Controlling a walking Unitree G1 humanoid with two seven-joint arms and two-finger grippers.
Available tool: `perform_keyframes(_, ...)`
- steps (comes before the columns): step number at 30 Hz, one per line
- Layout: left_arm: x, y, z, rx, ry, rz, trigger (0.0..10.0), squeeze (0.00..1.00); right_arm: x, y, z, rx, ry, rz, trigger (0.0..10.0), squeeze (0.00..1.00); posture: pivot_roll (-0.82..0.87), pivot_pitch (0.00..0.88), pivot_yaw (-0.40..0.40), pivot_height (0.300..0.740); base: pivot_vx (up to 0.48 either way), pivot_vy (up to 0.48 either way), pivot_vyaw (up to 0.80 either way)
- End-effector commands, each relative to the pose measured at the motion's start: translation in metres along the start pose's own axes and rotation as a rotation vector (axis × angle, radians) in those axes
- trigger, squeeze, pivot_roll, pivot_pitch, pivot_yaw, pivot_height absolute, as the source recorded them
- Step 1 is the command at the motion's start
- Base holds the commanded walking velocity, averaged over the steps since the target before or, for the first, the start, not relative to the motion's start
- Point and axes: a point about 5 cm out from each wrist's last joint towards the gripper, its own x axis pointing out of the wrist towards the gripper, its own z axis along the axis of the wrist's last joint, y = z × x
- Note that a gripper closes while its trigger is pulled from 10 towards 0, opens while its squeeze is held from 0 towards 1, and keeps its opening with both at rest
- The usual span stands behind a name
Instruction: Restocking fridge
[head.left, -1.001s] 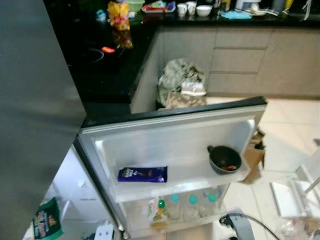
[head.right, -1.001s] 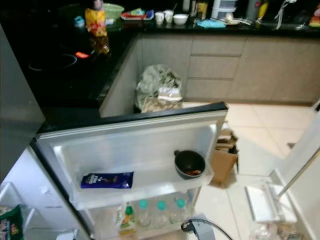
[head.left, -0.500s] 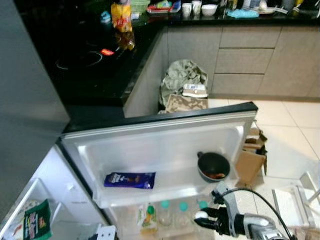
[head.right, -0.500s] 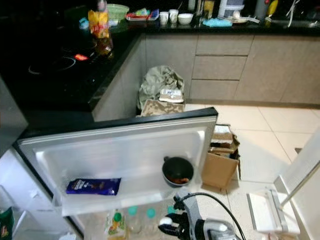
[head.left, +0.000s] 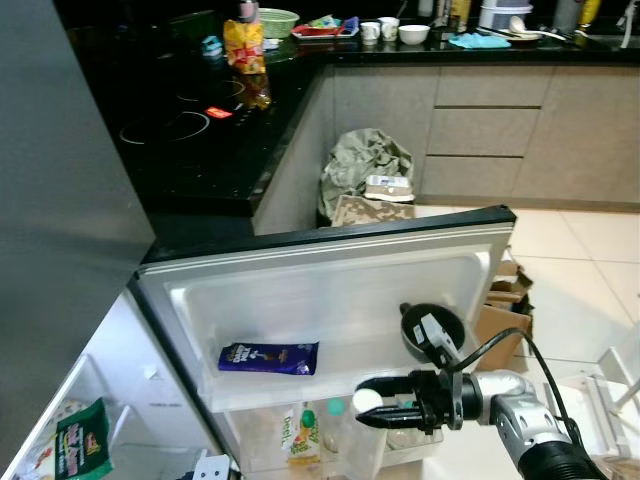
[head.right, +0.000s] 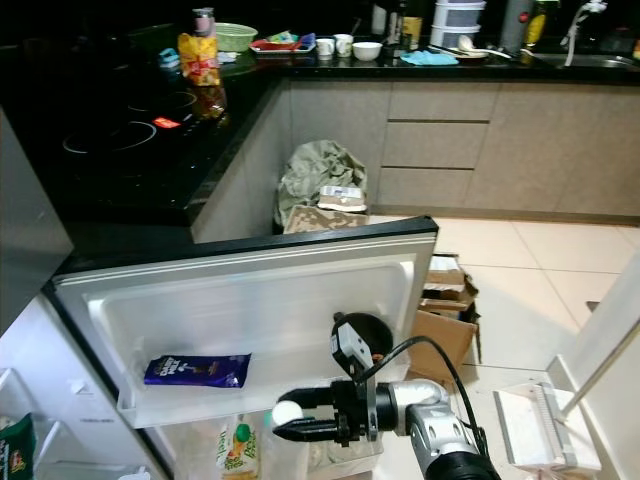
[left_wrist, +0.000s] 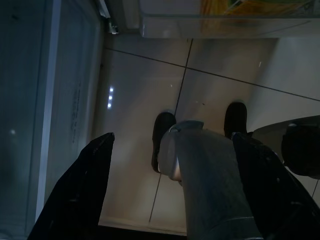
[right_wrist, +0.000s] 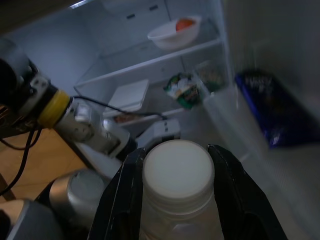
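White-capped bottle (right_wrist: 178, 190) clamped between the right end effector's (head.left: 372, 410) fingers, beside the fridge door shelf (head.left: 330, 368).

A black induction hob (head.left: 185, 125) is lying in the dark counter, a yellow snack bag (head.left: 244, 45) standing behind it. A crumpled grey-green sack (head.left: 362, 163) is leaning against the cabinets, and an open cardboard box (head.left: 500, 318) is sitting on the tiled floor (head.left: 590, 270).

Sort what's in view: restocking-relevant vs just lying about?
Job:
- right gripper, shut on white-capped bottle
- fridge door with its shelves
- blue packet, dark bowl, juice carton already on the door

Lying about:
- cardboard box on the floor
- stuffed bag by the cabinets
- snack bag, cups on the counter
- left gripper, idle
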Motion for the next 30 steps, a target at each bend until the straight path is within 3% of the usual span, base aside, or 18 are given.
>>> perform_keyframes(1, 0.0, 0.0, -0.002, 0.007, 0.014, 0.005, 10.0, 0.0, -0.001, -0.004, 0.021, -0.058, -0.064, -0.008, 10.0, 0.0, -0.09, 0.0, 0.009, 0.74, 0.0, 0.0, 0.0)
perform_keyframes(4, 0.0, 0.0, -0.002, 0.007, 0.014, 0.005, 10.0, 0.0, -0.006, -0.008, 0.053, -0.15, -0.168, -0.067, 10.0, 0.0, -0.09, 0.0, 0.008, 0.74, 0.0, 0.0, 0.0)
perform_keyframes(11, 0.0, -0.001, -0.003, 0.014, 0.017, 0.0, 10.0, 0.0, -0.017, -0.011, 0.09, -0.299, -0.213, -0.218, 10.0, 0.0, -0.09, 0.0, 0.007, 0.74, 0.0, 0.0, 0.0)
perform_keyframes(25, 0.001, -0.004, -0.001, 0.014, 0.01, -0.01, 10.0, 0.0, -0.025, -0.014, 0.097, -0.329, -0.23, -0.337, 10.0, 0.0, -0.1, 0.0, 0.007, 0.74, 0.0, 0.0, 0.0)
perform_keyframes(30, 0.001, -0.004, -0.001, 0.009, 0.0, -0.017, 10.0, 0.0, -0.033, -0.025, 0.1, -0.334, -0.262, -0.483, 10.0, 0.0, -0.1, 0.0, 0.004, 0.74, 0.0, 0.0, 0.0)
